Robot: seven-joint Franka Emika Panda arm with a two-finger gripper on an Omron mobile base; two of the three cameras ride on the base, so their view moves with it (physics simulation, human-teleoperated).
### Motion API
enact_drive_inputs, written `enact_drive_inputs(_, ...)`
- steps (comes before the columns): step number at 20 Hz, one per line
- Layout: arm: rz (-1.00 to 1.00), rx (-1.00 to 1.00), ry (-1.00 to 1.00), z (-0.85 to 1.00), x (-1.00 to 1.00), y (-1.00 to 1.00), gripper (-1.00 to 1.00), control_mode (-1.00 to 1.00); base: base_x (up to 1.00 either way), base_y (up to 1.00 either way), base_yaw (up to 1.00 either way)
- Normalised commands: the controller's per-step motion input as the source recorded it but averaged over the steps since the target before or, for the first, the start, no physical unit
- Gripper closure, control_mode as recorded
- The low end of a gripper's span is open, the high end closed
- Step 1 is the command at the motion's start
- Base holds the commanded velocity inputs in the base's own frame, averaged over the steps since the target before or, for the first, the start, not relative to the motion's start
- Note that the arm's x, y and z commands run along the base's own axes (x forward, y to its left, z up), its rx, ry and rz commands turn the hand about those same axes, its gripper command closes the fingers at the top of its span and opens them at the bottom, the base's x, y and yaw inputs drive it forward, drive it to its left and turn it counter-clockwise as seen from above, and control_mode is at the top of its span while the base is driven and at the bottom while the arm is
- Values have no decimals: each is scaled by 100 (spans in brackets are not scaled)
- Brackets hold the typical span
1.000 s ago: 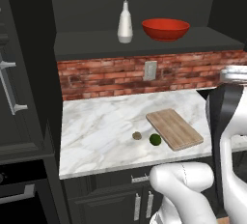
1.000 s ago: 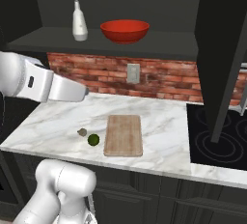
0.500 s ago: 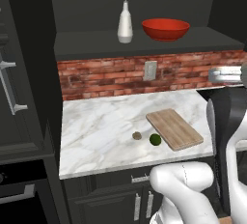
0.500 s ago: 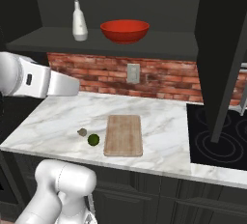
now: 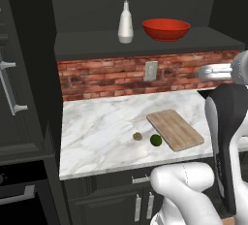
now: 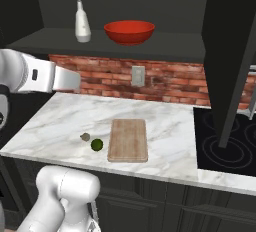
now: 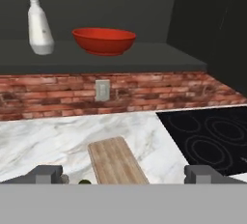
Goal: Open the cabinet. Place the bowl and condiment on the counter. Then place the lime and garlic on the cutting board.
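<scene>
The cabinet [image 6: 227, 36] stands open, its dark door swung out at the right. On its shelf, the red bowl [image 5: 166, 29] [image 6: 129, 31] [image 7: 104, 40] sits beside the white condiment bottle [image 5: 125, 24] [image 6: 82, 23] [image 7: 39, 27]. Down on the marble counter [image 5: 101, 127] [image 6: 60, 121], the lime [image 5: 156, 140] [image 6: 96, 144] and the garlic [image 5: 137, 136] [image 6: 85, 136] lie just left of the cutting board [image 5: 175, 130] [image 6: 128, 139] [image 7: 116, 160]. My gripper [image 7: 123, 175] is open and empty, held back from the counter and facing the shelf and board.
A black stovetop [image 6: 225, 146] [image 7: 207, 136] adjoins the counter on the right. A brick backsplash with an outlet [image 5: 151, 71] runs behind it. A tall dark side cabinet with silver handles [image 5: 12, 83] stands at the left. Drawers [image 5: 143, 204] sit below the counter.
My arm's horizontal link has shifted a little leftward in the left base view. The bowl, condiment, lime and garlic have not moved. The gripper stays open.
</scene>
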Motion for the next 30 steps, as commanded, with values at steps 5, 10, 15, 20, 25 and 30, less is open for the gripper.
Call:
enact_drive_inputs(5, 8, 1, 3, 10, 33, 40, -100, -100, 0, 0, 0)
enact_drive_inputs(10, 8, 2, 1, 22, 14, 23, -100, -100, 0, 0, 0)
enact_drive_inputs(15, 9, 4, 2, 31, 6, 8, -100, -100, 0, 0, 0)
enact_drive_inputs(20, 7, 2, 2, 23, 3, 11, -100, -100, 0, 0, 0)
enact_drive_inputs(25, 4, 0, 1, 13, 8, 20, -100, -100, 0, 0, 0)
enact_drive_inputs(30, 1, 0, 0, 3, 15, 28, -100, -100, 0, 0, 0)
